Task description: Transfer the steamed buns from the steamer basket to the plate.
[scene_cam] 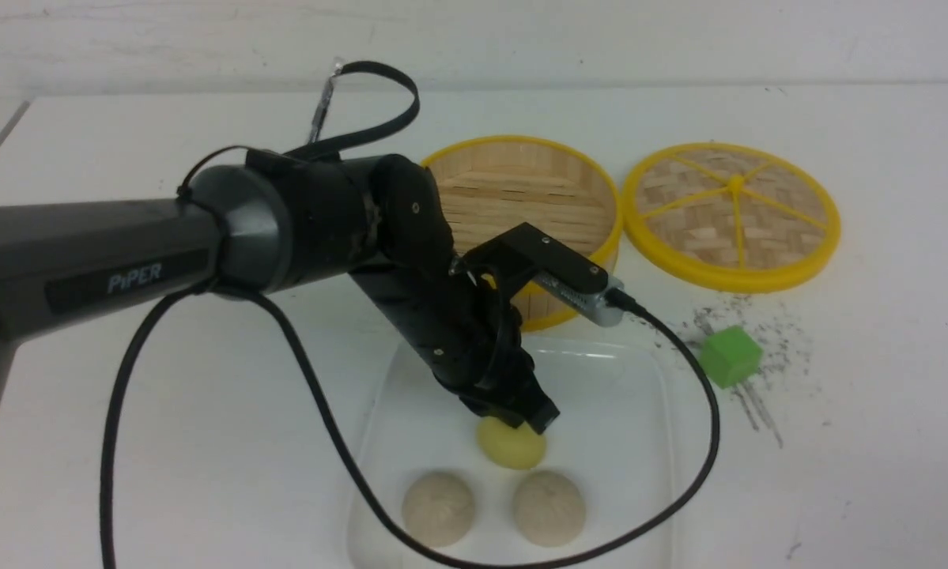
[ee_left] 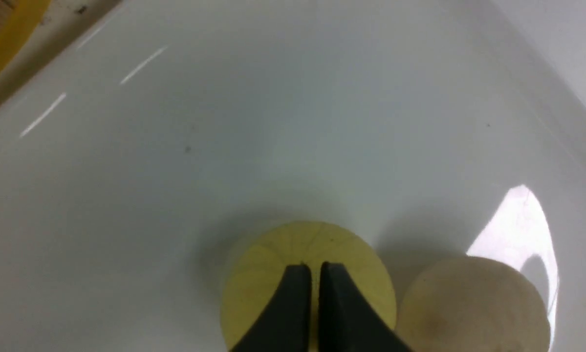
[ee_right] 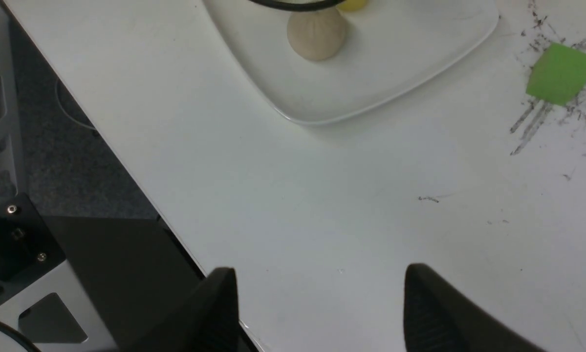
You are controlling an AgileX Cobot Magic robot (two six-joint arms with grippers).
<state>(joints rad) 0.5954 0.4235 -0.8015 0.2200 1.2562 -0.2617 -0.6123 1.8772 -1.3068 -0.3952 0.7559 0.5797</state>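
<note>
1. Resting on the plate (scene_cam: 624, 411): two beige pleated buns (scene_cam: 438, 508), one yellow bun (scene_cam: 513, 450).
2. Left end effector (ee_left: 314, 266) nearly pressed together atop the yellow bun.
3. Right wrist view alone shows the right end effector (ee_right: 317, 293) spread over the worktop (ee_right: 322, 195).

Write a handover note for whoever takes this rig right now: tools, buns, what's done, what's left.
Left tool: jaws nearly together on top of the yellow bun, which sits on the plate. Can't tell if it is gripping.
Right tool: open, empty, over the table.
Left beige bun and right beige bun: on the plate.
Steamer basket: no buns visible inside.
Done: all three buns are on the plate.
Left: probably just release the yellow bun and lift clear.
</note>
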